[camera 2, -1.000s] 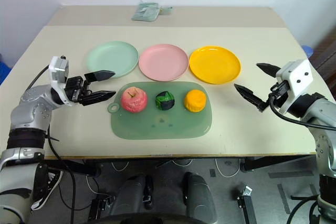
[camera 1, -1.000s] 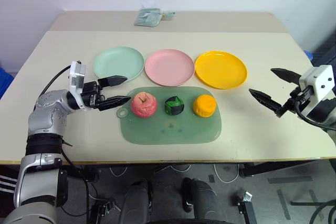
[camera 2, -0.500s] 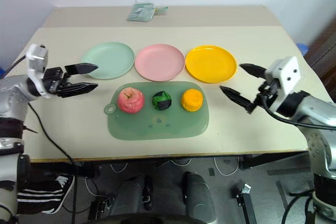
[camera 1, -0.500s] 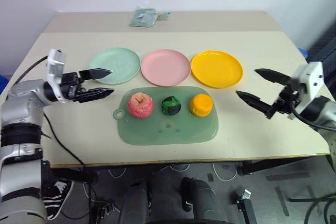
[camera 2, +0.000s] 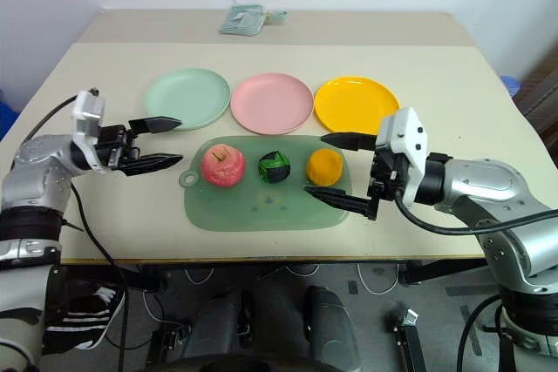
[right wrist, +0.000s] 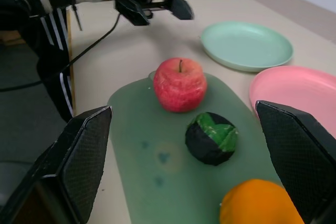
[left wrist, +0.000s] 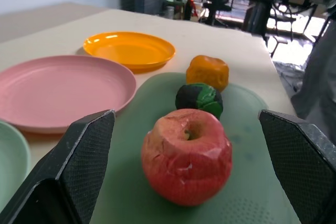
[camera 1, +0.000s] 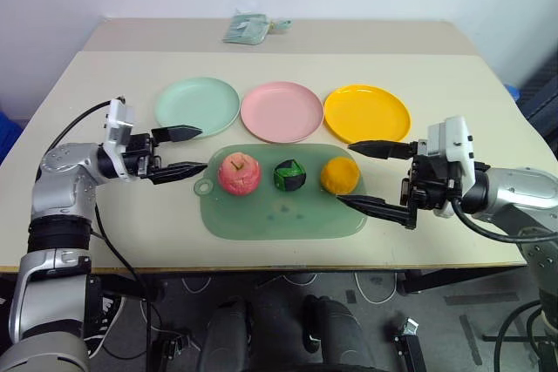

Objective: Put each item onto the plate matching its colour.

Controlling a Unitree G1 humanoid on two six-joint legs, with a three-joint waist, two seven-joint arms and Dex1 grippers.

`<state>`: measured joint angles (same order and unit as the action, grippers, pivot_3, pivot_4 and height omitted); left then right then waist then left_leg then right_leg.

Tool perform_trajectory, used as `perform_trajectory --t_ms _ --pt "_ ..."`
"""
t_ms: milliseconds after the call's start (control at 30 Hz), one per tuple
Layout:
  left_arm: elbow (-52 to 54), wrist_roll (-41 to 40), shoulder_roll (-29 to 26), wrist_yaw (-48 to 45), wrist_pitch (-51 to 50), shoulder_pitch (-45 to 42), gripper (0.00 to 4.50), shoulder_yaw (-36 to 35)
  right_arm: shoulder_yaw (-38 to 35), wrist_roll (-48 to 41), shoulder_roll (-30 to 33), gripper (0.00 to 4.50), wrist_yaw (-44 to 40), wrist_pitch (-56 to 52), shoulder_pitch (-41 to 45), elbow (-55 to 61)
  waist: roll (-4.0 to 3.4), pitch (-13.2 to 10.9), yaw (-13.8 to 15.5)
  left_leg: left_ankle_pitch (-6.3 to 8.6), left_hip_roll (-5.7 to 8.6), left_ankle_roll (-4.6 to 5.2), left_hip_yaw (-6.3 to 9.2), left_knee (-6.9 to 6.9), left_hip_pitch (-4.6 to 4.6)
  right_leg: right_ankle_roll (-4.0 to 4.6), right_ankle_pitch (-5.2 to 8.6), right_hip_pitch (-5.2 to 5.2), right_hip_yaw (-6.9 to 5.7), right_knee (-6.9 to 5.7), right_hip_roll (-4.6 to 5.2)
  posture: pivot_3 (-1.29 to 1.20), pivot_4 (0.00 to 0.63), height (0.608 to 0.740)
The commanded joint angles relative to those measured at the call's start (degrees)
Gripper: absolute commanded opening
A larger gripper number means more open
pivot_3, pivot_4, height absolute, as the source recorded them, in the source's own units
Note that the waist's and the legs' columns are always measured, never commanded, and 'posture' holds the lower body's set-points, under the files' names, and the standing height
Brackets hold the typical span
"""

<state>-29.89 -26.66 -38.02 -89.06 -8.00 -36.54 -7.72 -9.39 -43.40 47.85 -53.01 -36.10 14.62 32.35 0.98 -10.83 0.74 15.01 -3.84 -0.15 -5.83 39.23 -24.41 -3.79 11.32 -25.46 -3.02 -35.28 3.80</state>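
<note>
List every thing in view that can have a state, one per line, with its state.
Left gripper: open, holding nothing, beside the apple.
Right gripper: open, fingers either side of the orange fruit, not closed on it.
Apple: upright on the mat.
Green-and-black ball: on the mat.
Orange fruit: on the mat.
Green plate, pink plate, yellow plate: empty.
Mat: flat on the table.

Bright, even light, soft shadows; left wrist view's window-lit background blown out.
</note>
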Motion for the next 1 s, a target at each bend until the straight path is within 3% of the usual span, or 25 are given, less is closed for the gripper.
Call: perform_trajectory --t_ms 33,167,633,900,1000 --pt "-0.2 1.4 1.0 0.5 2.9 -1.4 4.46 1.0 -0.4 0.6 -0.1 4.5 0.7 1.5 0.6 1.4 0.0 0.0 0.0 0.0 0.0 0.0 -0.01 0.0 0.0 0.0 0.0 0.0 0.0 0.0 0.0 0.0 0.15 0.74" --pt "-1.5 5.3 4.0 1.7 10.5 -1.0 4.46 3.5 -1.0 1.2 -0.9 4.5 1.9 2.2 -0.3 1.2 0.0 0.0 0.1 0.0 0.0 0.0 -0.01 0.0 0.0 0.0 0.0 0.0 0.0 0.01 0.0 0.0 0.15 0.74" --pt "-1.1 5.3 6.8 2.0 12.4 -0.7 4.46 5.1 -1.5 2.0 -1.5 4.5 2.9 4.2 -3.0 1.3 0.01 0.0 0.0 0.0 0.0 0.0 0.01 0.0 0.0 -0.03 -0.01 0.0 0.0 -0.01 -0.01 0.0 0.15 0.74" --pt "-2.0 10.4 7.6 6.1 15.0 -0.5 4.46 8.4 -1.5 0.8 -0.1 4.5 1.3 3.3 -5.2 2.7 0.01 0.0 0.0 0.0 0.0 0.0 0.02 0.0 0.0 -0.02 -0.01 0.01 0.0 0.0 -0.01 0.0 0.15 0.74" --pt "-3.2 10.6 8.3 6.6 16.5 -0.9 3.64 8.4 -1.4 0.9 -0.7 4.5 2.3 3.2 -4.3 2.5 0.01 0.0 0.0 0.0 0.0 0.0 0.01 0.0 0.01 -0.02 -0.01 0.01 0.0 -0.01 0.0 0.0 0.15 0.74"
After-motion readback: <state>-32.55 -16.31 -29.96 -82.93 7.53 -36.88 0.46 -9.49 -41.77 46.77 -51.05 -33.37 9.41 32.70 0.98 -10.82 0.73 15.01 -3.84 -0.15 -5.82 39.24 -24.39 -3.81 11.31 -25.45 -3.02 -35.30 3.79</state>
